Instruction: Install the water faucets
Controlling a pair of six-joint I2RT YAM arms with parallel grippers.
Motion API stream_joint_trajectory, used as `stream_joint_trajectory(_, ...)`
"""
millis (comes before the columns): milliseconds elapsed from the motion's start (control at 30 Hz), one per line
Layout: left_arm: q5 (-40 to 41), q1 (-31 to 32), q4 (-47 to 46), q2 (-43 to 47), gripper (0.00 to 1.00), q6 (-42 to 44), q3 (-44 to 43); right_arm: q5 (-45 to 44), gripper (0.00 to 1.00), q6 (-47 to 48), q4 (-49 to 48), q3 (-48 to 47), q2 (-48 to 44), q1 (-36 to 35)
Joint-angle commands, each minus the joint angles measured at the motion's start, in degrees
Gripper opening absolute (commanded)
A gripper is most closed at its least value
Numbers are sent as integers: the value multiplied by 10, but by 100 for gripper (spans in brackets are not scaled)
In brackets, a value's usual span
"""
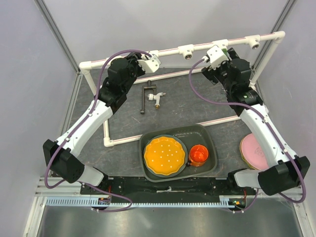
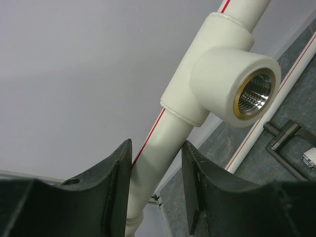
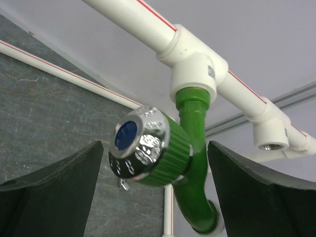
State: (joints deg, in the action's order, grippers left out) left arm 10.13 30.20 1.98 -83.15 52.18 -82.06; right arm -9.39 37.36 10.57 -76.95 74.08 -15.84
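Both stood apart: left gripper (image 2: 156, 147) round the pipe (image 2: 174, 127), right gripper (image 3: 155, 150) straddling the green faucet (image 3: 195, 121). Looked light, stiff; ribbed knob (image 3: 176, 159) seemed grippiest.

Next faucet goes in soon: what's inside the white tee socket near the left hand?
The white plastic tee socket holds a brass-rimmed threaded insert, with no faucet in it. Past the first threads it is too dark to see.

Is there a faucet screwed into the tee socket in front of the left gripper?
No, the tee socket shows bare brass threads with nothing in its opening.
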Motion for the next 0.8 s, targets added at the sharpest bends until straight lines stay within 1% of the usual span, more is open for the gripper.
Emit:
stream_joint_trajectory(0, -37, 33, 46, -5, 2, -26, 21, -19, 92, 10, -55, -10, 16, 2)
stream_joint_trajectory(167, -36, 35, 44, -8, 2, -25, 22, -41, 83, 32, -64, -11, 36, 2)
stream_joint_trajectory(233, -36, 35, 44, -9, 2, -24, 22, -50, 74, 35, -70, -8, 41, 1)
stream_joint_trajectory(267, -36, 35, 44, -9, 2, -25, 22, -52, 68, 34, -73, -7, 41, 2)
stream_joint_trajectory(300, -36, 35, 44, -8, 2, -25, 22, -52, 57, 32, -76, -2, 41, 2)
stream_joint_trajectory(367, -36, 36, 44, -9, 2, -25, 22, -44, 44, 22, -82, 0, 41, 2)
stream_joint_trajectory(400, -36, 36, 44, -8, 2, -25, 22, -40, 35, 5, -82, 0, 39, 2)
stream_joint_trajectory(433, -36, 36, 44, -9, 2, -24, 22, -26, 31, -6, -81, -1, 37, 3)
stream_joint_trajectory(467, -36, 36, 44, -9, 2, -24, 22, -15, 23, -18, -79, -4, 36, 1)
stream_joint_trajectory(533, -36, 37, 44, -9, 2, -25, 22, 16, 16, -64, -75, -7, 29, 2)
stream_joint_trajectory(567, -36, 37, 44, -10, 2, -25, 22, 22, 9, -82, -77, -10, 29, 2)
stream_joint_trajectory(600, -36, 38, 44, -9, 2, -25, 22, 29, 4, -98, -77, -12, 26, 2)
stream_joint_trajectory(633, -36, 38, 44, -9, 2, -25, 22, 35, 1, -129, -78, -14, 26, 1)
stream_joint_trajectory(767, -36, 39, 44, -9, 2, -24, 22, 43, 0, -192, -95, -14, 22, 0)
